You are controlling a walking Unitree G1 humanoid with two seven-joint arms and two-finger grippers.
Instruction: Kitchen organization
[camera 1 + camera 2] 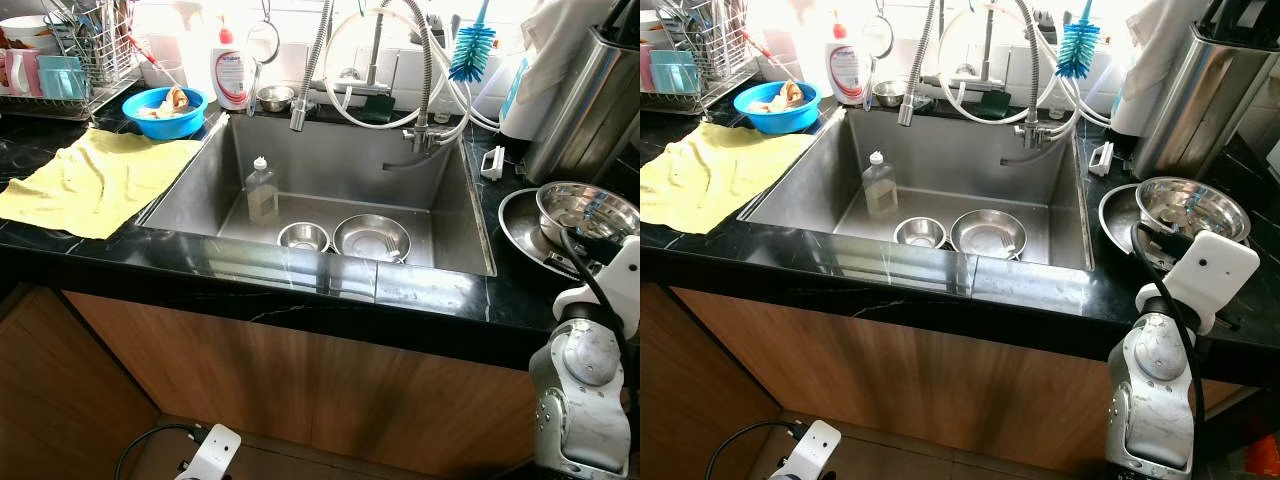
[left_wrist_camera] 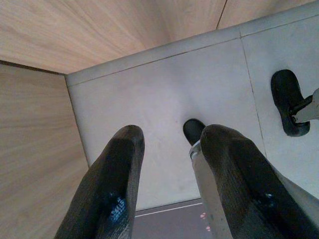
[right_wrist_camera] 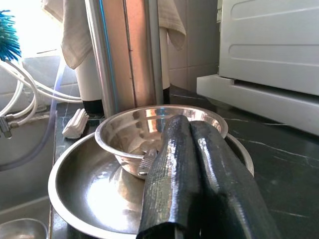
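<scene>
A steel sink holds two steel bowls, a small one and a wider one, with a clear soap bottle standing beside them. On the counter to the sink's right, a steel bowl sits in a wide steel plate. My right gripper is shut with nothing in it, its tips just in front of that bowl's rim. The right arm rises beside the counter. My left gripper hangs open low over the floor tiles.
A yellow cloth lies left of the sink, with a blue bowl, a detergent bottle and a dish rack behind it. A tall steel container and a blue brush stand at the back right. Hoses hang from the tap.
</scene>
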